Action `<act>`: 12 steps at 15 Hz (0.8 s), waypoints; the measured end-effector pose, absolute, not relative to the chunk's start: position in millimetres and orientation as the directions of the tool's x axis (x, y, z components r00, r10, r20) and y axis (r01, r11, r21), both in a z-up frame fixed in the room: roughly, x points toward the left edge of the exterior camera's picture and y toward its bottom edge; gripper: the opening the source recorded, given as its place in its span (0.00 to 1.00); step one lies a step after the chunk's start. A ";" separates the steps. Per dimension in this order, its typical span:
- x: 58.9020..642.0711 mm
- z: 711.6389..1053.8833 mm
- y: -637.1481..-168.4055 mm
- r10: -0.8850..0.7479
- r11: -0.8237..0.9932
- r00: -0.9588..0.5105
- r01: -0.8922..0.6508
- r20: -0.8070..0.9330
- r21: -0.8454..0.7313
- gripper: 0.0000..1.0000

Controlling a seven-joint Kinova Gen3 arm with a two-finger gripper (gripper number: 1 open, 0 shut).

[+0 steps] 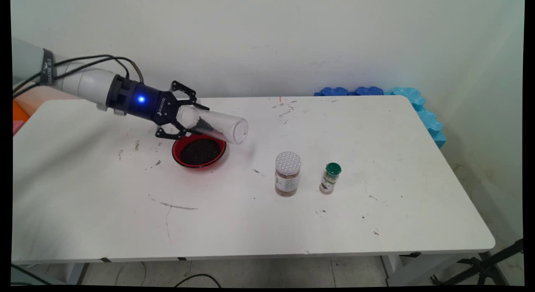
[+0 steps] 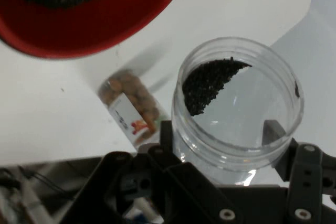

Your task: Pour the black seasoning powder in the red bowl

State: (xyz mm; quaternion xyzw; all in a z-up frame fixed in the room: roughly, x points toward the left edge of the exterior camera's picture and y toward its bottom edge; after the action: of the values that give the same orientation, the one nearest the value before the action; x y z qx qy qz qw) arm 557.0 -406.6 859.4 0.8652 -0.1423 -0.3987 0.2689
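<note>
Above the red bowl (image 1: 199, 152), the pincer (image 1: 187, 115) grips a clear jar (image 1: 215, 124) lying sideways; right of it the tabletop (image 1: 376, 158) is wide free.

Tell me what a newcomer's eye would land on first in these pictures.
First the gripper, shut on a clear plastic jar lying almost on its side with dark grains inside, above a red bowl of the same dark stuff at the table's left middle. To the right stand a white-lidded jar and a small green-capped bottle, side by side.
</note>
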 end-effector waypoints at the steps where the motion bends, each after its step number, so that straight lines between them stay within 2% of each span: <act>1: 555.4 864.1 -408.1 -0.507 -0.789 0.646 -0.081 -0.571 0.609 0.00; 5: 549.6 880.0 -412.9 -0.661 -0.676 0.621 -0.249 -0.421 0.693 0.00; 12: 538.2 911.4 -421.0 -0.882 -0.359 0.463 -0.532 -0.092 0.767 0.00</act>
State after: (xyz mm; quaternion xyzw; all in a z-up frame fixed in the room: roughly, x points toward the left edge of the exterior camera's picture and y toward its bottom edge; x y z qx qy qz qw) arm 538.2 -421.0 911.4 0.7839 -0.4510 -0.2553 0.3421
